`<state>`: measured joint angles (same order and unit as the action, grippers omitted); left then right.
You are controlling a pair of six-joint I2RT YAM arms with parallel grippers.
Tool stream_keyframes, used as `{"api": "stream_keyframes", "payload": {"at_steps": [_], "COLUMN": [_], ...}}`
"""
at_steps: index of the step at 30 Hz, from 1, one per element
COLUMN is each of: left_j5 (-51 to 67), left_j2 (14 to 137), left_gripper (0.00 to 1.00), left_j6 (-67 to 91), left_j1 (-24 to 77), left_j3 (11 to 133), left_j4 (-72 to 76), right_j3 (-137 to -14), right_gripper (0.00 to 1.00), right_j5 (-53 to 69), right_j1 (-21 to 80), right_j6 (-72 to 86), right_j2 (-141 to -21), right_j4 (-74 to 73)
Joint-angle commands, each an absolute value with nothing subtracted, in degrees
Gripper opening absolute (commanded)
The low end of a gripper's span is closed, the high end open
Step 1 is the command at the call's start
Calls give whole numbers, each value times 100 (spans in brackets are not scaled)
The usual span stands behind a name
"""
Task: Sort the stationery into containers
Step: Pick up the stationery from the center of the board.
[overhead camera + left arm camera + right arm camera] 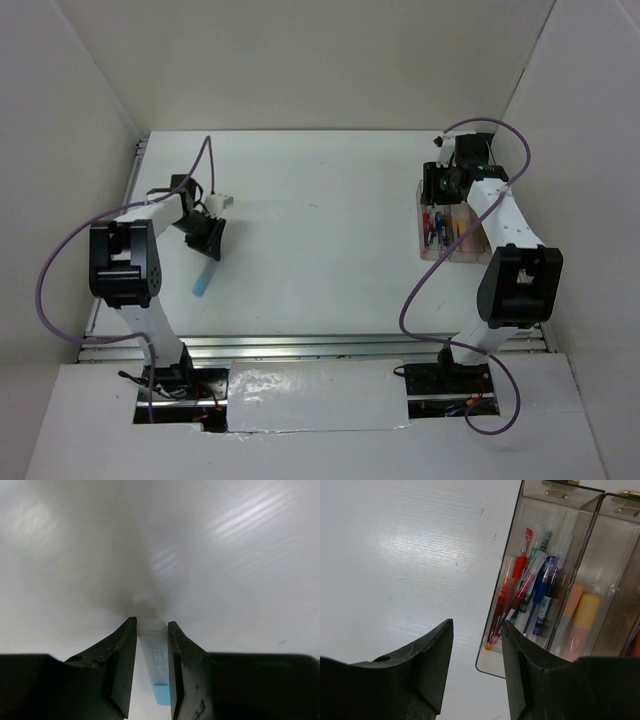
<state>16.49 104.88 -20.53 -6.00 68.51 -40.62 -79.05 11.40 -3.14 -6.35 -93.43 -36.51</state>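
Note:
A light-blue marker (156,652) with a pale body and blue cap sits between my left gripper's (151,622) fingers, which press on both its sides. Seen from above, the marker (203,276) slants down from the left gripper (211,240) over the table's left part. The clear containers (450,236) stand at the far right. Their left bin (512,545) holds red, pink, blue and dark pens (532,587). The middle bin holds stubby orange and yellow-pink markers (582,615). My right gripper (477,624) hovers open and empty at the left bin's far corner.
The white table is walled on three sides. A metal rail (300,345) runs along its near edge, in front of the arm bases. Purple cables (415,300) loop off both arms.

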Motion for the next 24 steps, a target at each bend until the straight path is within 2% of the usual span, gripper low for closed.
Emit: {"api": "stream_keyframes", "payload": {"at_steps": [1, 5, 10, 19, 24], "left_j5": [2285, 2452, 2935, 3768, 4332], "left_j2": [10713, 11118, 11434, 11610, 11742], "left_gripper": [9, 0, 0, 0, 0], "left_j6": [-1556, -1223, -985, -563, -334], "left_j1": [-116, 534, 1080, 1564, 1854], "left_j3": [7373, 8154, 8841, 9685, 10028], "left_j4": [-3911, -4016, -4332, -4895, -5281], "right_j3": [-7849, -7656, -7025, -5187, -4282], "right_gripper": [50, 49, 49, 53, 53], "right_j5": [1221, 1660, 2627, 2646, 2505], "right_j1": [-264, -246, -36, 1403, 2415], "right_j6": [-782, -1150, -2467, -5813, -7144], "right_j2": [-8992, -8728, -7912, -5646, -4949], "right_j4": [-3568, -3507, -3375, -2699, -1936]}}
